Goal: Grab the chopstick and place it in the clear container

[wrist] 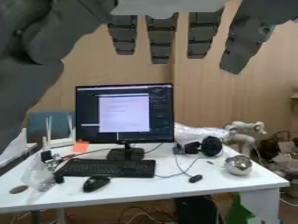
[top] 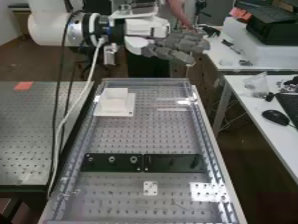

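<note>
Chopstick needs soft pinch near middle (it may roll); the hand (top: pixel 174 47), fingers (wrist: pixel 161 39) almost straight, holds nothing.

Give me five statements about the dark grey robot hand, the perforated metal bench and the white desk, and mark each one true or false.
1. The dark grey robot hand is nearer the far end of the perforated metal bench than its near end. True.
2. The hand's fingers are curled tightly into a fist. False: they are extended.
3. The white square block sits on the two flat black plates. False: it stands farther along the bench.
4. On the white desk, a black mouse lies near a black keyboard. True.
5. The shiny silver ball rests on the keyboard. False: it rests on the desk, apart from the keyboard.
</note>
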`<action>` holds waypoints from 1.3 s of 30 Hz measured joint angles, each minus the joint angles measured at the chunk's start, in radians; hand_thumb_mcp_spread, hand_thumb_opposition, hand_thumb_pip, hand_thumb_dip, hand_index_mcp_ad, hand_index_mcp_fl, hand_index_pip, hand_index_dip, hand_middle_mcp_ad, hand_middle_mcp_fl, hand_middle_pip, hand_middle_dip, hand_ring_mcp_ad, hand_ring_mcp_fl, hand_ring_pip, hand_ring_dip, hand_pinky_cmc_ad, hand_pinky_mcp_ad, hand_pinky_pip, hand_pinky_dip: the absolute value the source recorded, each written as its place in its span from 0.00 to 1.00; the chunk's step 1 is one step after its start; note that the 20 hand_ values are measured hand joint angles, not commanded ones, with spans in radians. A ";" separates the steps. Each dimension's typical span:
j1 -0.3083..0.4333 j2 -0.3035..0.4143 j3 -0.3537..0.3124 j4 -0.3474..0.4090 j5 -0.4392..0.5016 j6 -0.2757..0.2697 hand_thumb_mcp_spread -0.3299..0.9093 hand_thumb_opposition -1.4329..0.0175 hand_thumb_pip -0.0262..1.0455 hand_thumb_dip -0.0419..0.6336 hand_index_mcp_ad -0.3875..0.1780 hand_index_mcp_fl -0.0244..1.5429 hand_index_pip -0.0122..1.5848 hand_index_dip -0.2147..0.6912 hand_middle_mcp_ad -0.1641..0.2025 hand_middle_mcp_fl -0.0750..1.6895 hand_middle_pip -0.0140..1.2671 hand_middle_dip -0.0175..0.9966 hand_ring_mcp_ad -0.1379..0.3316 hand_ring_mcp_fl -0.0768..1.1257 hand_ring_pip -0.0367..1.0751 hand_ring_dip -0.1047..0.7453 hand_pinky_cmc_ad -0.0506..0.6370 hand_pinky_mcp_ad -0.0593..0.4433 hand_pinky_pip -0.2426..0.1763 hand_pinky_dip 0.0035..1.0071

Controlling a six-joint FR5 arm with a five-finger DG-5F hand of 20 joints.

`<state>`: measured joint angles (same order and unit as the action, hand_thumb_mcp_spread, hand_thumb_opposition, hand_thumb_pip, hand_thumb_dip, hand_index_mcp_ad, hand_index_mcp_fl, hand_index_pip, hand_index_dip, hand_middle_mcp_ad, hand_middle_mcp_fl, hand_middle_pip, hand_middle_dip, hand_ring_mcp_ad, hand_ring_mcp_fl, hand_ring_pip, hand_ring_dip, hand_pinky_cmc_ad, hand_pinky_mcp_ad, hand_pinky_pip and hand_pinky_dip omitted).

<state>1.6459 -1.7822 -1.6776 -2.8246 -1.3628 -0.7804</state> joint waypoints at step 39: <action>-0.009 -0.066 0.083 0.114 0.190 0.013 0.31 0.48 0.50 0.04 0.54 0.04 0.04 0.21 0.65 0.04 0.11 0.09 0.67 0.07 0.10 0.06 0.73 0.71 0.21 0.27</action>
<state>1.6373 -1.8482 -1.5948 -2.7109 -1.1730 -0.7671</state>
